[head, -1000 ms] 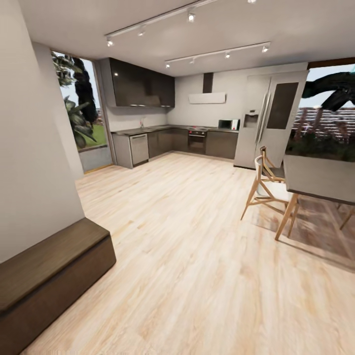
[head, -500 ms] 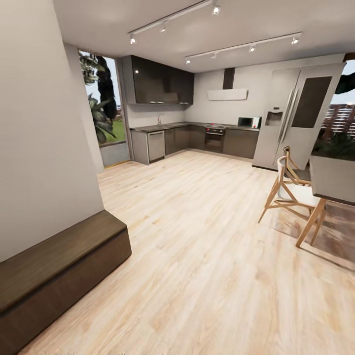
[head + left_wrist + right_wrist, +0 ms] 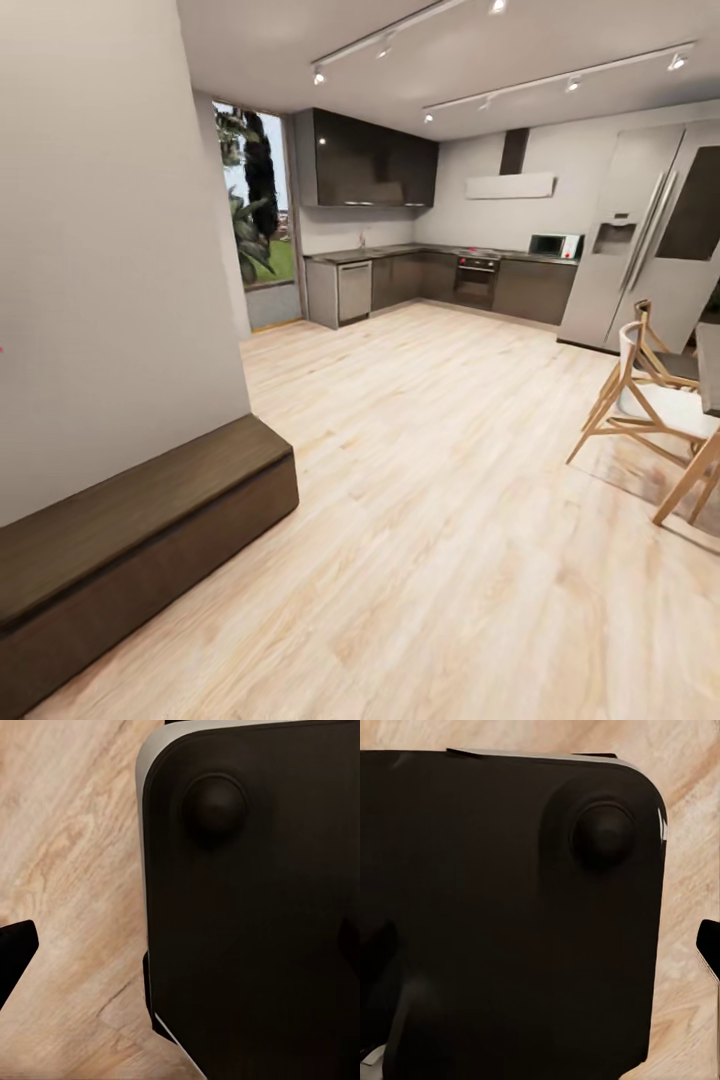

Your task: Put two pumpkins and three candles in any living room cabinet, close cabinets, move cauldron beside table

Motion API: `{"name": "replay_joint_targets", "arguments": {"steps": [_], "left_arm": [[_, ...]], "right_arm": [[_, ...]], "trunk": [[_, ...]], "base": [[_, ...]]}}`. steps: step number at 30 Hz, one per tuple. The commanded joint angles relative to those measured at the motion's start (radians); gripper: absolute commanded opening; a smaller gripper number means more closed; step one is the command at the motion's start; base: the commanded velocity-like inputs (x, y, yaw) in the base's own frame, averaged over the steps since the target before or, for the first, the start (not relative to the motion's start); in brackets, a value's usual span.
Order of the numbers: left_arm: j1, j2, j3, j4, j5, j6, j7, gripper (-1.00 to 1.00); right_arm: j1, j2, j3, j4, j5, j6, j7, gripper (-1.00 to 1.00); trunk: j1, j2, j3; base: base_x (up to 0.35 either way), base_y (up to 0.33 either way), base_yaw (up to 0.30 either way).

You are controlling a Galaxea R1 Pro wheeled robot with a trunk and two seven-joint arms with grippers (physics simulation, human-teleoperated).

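Bright even daylight, ceiling spotlights (image 3: 318,77) glowing, soft render, wide-angle edge stretching

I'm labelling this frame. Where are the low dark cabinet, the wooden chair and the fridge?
cabinet (image 3: 130,510): head view, on its flat top.
wooden chair (image 3: 655,405): head view, on its pale seat.
fridge (image 3: 625,265): head view, on its door.

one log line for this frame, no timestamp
phase: in transit | view: cabinet by the wall, fronts shut, kitchen beyond, chair to the right | task items: none seen | grippers: not in view
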Motion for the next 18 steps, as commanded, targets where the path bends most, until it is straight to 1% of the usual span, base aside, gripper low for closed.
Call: {"name": "replay_joint_targets", "arguments": {"steps": [1, 10, 16, 18], "left_arm": [[-0.001, 0.001, -0.001, 0.000, 0.000, 0.000, -0.001, 1.00], [-0.001, 0.002, -0.001, 0.000, 0.000, -0.001, 0.000, 1.00], [-0.001, 0.002, 0.000, 0.000, 0.000, -0.001, 0.000, 1.00], [-0.001, 0.002, 0.000, 0.000, 0.000, -0.001, 0.001, 1.00]], "right_arm": [[0.000, 0.001, 0.000, 0.000, 0.001, -0.006, -0.001, 1.00], [0.000, 0.002, 0.000, 0.000, 0.002, -0.013, 0.000, 1.00], [0.000, 0.006, -0.002, 0.001, -0.001, -0.057, 0.000, 1.00], [0.000, 0.006, -0.002, 0.000, 0.001, -0.060, 0.002, 1.00]], "trunk": [[0.000, 0.000, -0.001], [0.000, 0.000, -0.006], [0.000, 0.000, -0.011], [0.000, 0.000, -0.012]], "base": [[0.000, 0.000, 0.271], [0.000, 0.000, 0.270], [0.000, 0.000, 0.258], [0.000, 0.000, 0.245]]}}
